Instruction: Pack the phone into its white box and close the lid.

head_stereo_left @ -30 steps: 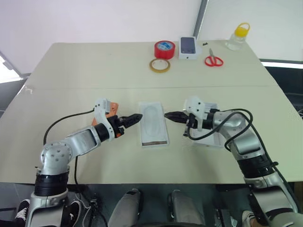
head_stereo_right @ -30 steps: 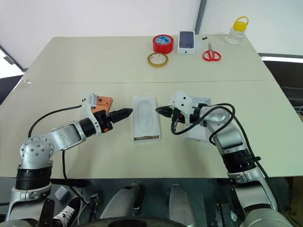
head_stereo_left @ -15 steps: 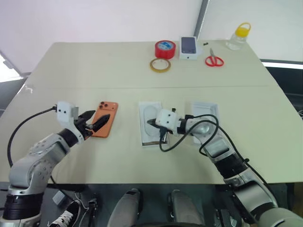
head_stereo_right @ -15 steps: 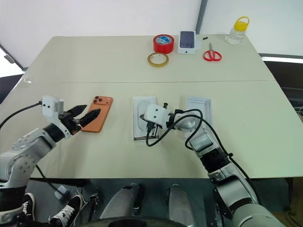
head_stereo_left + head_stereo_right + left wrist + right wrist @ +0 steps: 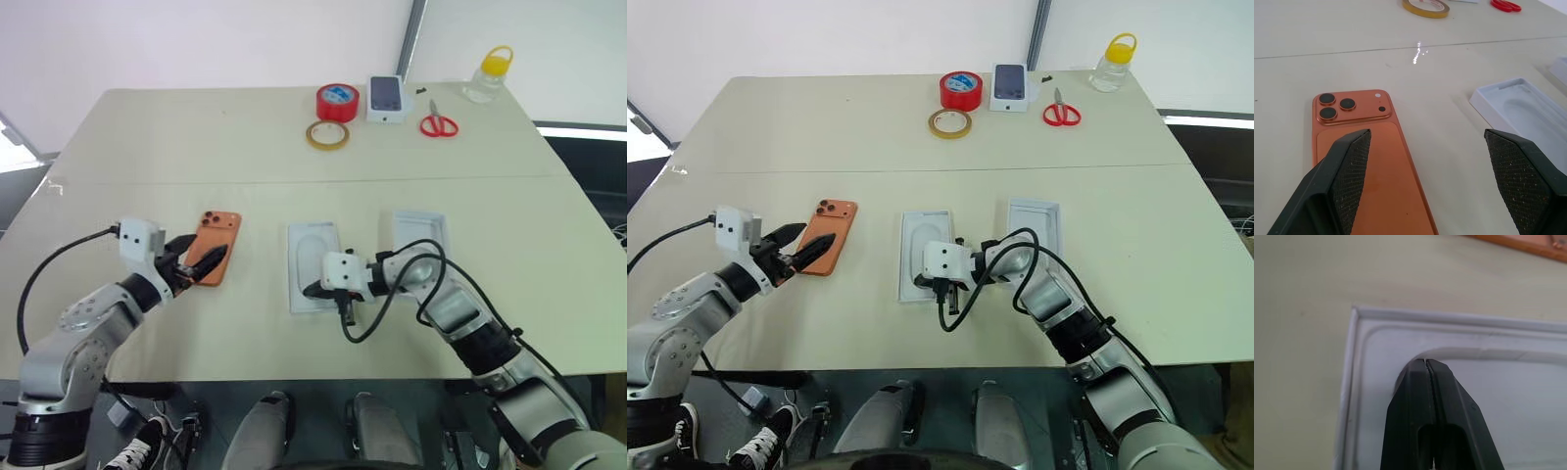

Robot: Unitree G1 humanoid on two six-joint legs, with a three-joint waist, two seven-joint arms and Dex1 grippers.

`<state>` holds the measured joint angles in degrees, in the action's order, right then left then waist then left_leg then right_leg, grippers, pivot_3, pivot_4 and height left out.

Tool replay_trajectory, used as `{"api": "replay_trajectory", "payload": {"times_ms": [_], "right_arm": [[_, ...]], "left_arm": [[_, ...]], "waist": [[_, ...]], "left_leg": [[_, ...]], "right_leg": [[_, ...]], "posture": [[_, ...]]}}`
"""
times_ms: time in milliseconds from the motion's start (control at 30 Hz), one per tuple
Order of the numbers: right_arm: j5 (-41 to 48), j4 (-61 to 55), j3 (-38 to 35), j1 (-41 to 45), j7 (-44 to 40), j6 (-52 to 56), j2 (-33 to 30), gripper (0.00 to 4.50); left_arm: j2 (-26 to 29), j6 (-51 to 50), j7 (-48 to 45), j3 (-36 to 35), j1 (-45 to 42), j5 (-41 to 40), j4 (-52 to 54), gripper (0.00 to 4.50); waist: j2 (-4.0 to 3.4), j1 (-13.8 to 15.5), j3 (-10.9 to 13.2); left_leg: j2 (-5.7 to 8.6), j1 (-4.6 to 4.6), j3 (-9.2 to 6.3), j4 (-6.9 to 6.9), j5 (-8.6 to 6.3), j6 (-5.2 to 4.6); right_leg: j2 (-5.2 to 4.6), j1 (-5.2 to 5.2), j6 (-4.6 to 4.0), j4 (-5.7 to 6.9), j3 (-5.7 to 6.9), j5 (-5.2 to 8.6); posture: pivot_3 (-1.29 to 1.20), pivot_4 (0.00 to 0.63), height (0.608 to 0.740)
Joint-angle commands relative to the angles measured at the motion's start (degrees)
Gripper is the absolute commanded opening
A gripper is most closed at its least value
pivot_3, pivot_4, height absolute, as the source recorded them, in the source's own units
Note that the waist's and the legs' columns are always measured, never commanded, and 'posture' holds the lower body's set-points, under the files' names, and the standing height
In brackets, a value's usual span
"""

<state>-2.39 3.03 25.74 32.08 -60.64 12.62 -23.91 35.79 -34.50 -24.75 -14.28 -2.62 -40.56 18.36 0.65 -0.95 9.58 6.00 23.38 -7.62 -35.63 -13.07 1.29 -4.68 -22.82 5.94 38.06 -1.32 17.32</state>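
Phone (image 5: 213, 253) lay camera-side up on the worktop (image 5: 196, 137), lens cluster at its far end, left of centre. Left gripper (image 5: 196, 262) hovered at the phone's near end, fingers (image 5: 1347, 181) spread wide; in the left wrist view one finger overlapped the orange back and the other sat out over bare worktop, nothing gripped. That finger didn't touch the phone.

White box (image 5: 315, 269) sat mid-worktop, just right of the phone, with the flat white insert carrying the oval emboss lying in it. Right gripper (image 5: 315, 289) was at the box's near end, fingers (image 5: 1430, 406) pressed fully together with no gap, tips down on the insert at the edge of the oval emboss, near one corner of the box. Nothing held between them.

Lid (image 5: 420, 233) rested open side up to the right of the box, partly behind the right arm, apart from the box.

Along the far edge: red tape roll (image 5: 338, 102), yellowish tape ring (image 5: 328, 135), small white box picturing a dark phone (image 5: 388, 99), red scissors (image 5: 437, 124), clear bottle with a yellow cap (image 5: 487, 76).
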Motion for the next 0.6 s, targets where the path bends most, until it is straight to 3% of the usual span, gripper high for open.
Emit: {"api": "replay_trajectory", "payload": {"times_ms": [33, 300, 467, 600], "right_arm": [[0.1, 1.0, -3.0, 3.1, 3.8, -2.1, 1.8, 0.04], [0.7, 9.8, -7.7, 10.9, 14.4, -2.4, 9.7, 0.04], [-3.8, 13.6, -4.4, 13.6, 20.3, -1.8, 16.5, 0.04], [-6.4, 20.4, -0.4, 17.1, 21.0, -0.3, 22.0, 0.04]], "left_arm": [[-0.1, 0.6, -0.1, -1.3, -0.8, 1.1, 1.6, 3.89], [1.1, -5.0, 0.3, -6.4, -4.2, -2.9, -4.1, 3.89], [6.0, -5.2, -3.1, -7.3, -8.7, 1.0, -16.5, 3.89], [6.9, -7.5, -7.5, -6.2, -13.2, 1.1, -26.1, 3.89]], "waist": [[0.00, 0.1, 0.0], [0.00, 0.0, 0.0], [-0.01, -0.5, 0.0], [0.01, -0.4, 0.0]], "left_leg": [[0.00, 0.00, 0.00, 0.00, 0.00, 0.00], [0.00, 0.01, 0.00, 0.03, 0.04, 0.06], [-0.08, 0.00, 0.00, 0.29, 0.24, 0.38], [-0.06, 0.00, 0.00, 0.32, 0.32, 0.50]], "right_leg": [[0.00, 0.00, 0.00, 0.00, 0.00, 0.00], [0.03, -0.06, 0.00, 0.05, 0.00, -0.01], [0.14, -0.39, -0.10, 0.12, -0.02, -0.06], [0.13, -0.50, -0.11, 0.11, -0.02, -0.07]], "posture": [[0.00, 0.150, 0.740], [0.00, 0.150, 0.740], [0.00, 0.150, 0.740], [0.00, 0.150, 0.740]]}}
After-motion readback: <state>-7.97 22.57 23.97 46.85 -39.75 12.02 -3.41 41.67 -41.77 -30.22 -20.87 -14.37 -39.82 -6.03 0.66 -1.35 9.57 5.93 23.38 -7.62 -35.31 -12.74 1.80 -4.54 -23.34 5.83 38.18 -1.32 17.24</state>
